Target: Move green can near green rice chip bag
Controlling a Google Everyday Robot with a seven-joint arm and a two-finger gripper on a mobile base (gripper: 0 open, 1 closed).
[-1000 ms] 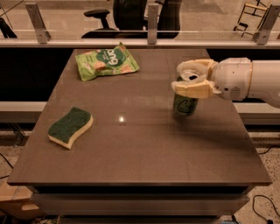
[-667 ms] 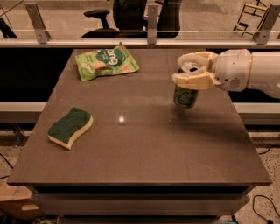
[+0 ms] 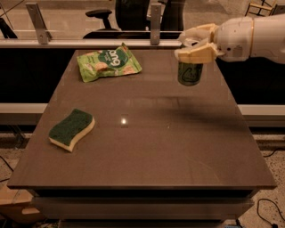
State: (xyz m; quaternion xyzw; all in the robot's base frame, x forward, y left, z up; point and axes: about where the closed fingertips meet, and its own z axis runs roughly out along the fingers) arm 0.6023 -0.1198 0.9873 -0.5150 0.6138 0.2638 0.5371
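Note:
The green can (image 3: 190, 73) is dark green with pale lettering, upright near the table's far right. My gripper (image 3: 194, 46) comes in from the right and is shut on the can's top, holding it clear above the tabletop. The green rice chip bag (image 3: 108, 63) lies flat at the far left-centre of the table, well to the left of the can.
A green-and-yellow sponge (image 3: 71, 129) lies at the table's left side. The dark brown table (image 3: 147, 147) has a railing and office chairs (image 3: 129, 13) behind its far edge. My white arm (image 3: 254, 32) reaches over the right edge.
My gripper has carried the can away from me, from the right-middle of the table toward the far right. The bag and sponge have not moved.

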